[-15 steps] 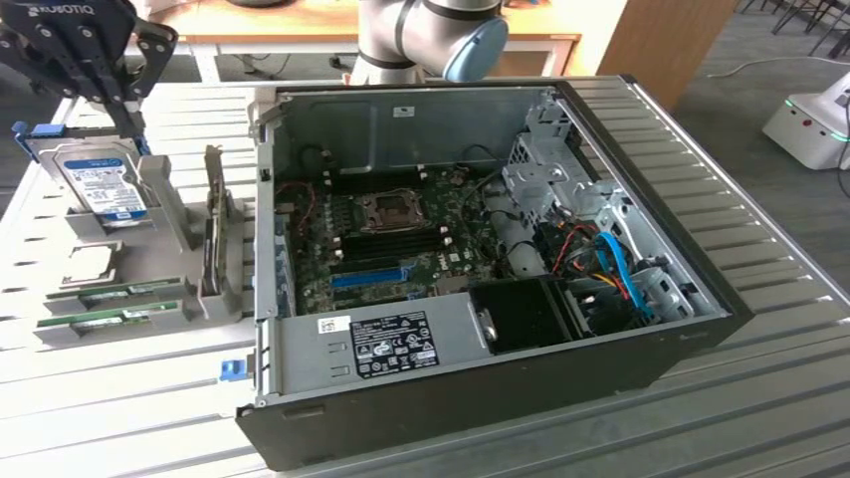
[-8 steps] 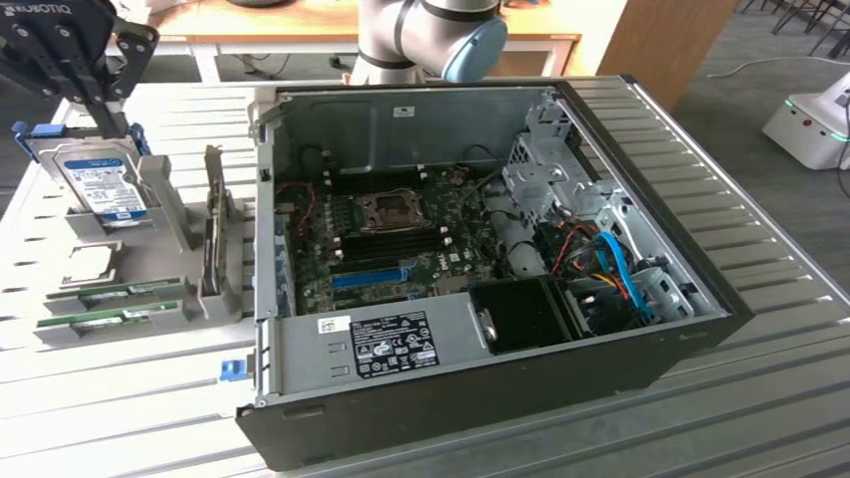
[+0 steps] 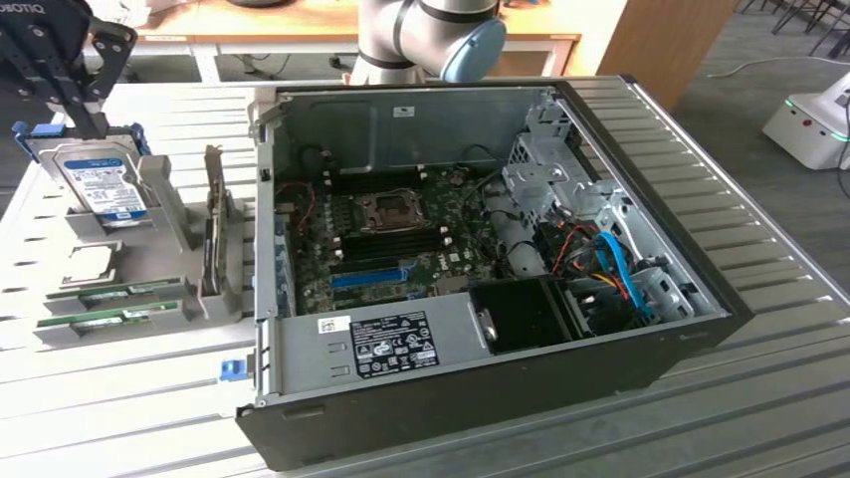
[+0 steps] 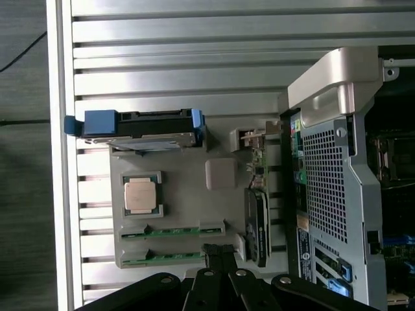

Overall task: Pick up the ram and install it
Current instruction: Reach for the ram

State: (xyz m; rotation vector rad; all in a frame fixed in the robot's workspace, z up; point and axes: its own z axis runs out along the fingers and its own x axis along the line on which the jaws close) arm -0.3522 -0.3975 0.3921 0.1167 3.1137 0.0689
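Black fingers (image 4: 211, 262) pressed together, holding nothing, hanging above a grey moulded plastic parts tray (image 4: 188, 201).

No pick is made yet: two thin green circuit-board ram sticks (image 3: 130, 292) sit in their tray slots, near a square metal processor (image 4: 142, 196) and a silver blue-labelled hard drive (image 3: 106, 184). Beside them on the ribbed metal counter (image 3: 743, 398), the open black steel computer case (image 3: 531, 378) seems to have its dark memory slots (image 3: 392, 237) unfilled.

A ribbed metal bench (image 3: 757, 229) is spreading wide, catching soft, even light. Beyond its far edge a wooden desk (image 3: 266, 25) is standing beside a wooden panel (image 3: 671, 40). Grey carpet (image 3: 724, 95) is running past (a white floor unit (image 3: 810, 124) is sitting there).
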